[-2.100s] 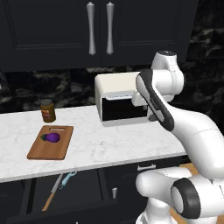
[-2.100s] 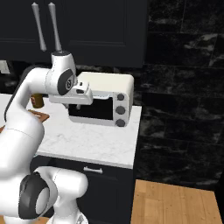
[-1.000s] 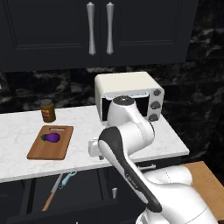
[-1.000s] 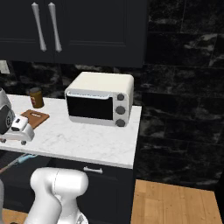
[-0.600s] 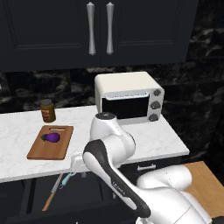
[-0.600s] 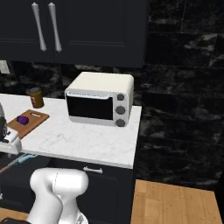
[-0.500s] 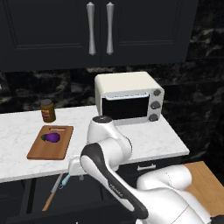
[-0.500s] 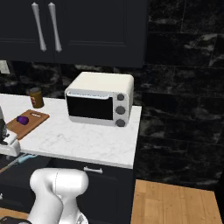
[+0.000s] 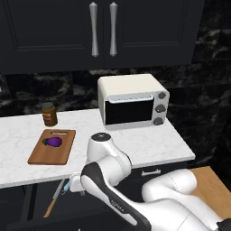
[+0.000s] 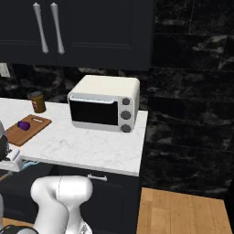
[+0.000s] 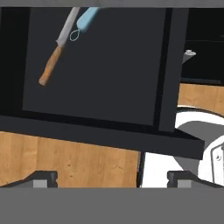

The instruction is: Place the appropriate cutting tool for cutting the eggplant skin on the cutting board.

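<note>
The cutting tool, a small light-blue peeler (image 11: 85,21), lies in an open dark drawer beside a long knife (image 11: 57,47) with a brown wooden handle. My gripper (image 11: 111,179) hangs open over the drawer, some way short of both tools, with nothing between its fingertips (image 11: 42,178). From the left base view, the gripper (image 9: 76,184) sits just below the counter's front edge, next to the peeler (image 9: 66,187). The brown cutting board (image 9: 41,155) lies on the white counter with the purple eggplant (image 9: 53,142) on it. The right base view shows board (image 10: 13,135) and eggplant (image 10: 23,124) too.
A white toaster oven (image 9: 133,100) stands at the back of the marble counter (image 9: 149,146). A brown jar (image 9: 49,113) stands behind the board. Dark wall cabinets hang above. Wooden floor (image 11: 65,164) shows below the drawer front.
The arm has swung down from above the counter to below its front edge, bringing the open gripper over the drawer beside the tools. Board and eggplant have not moved.
</note>
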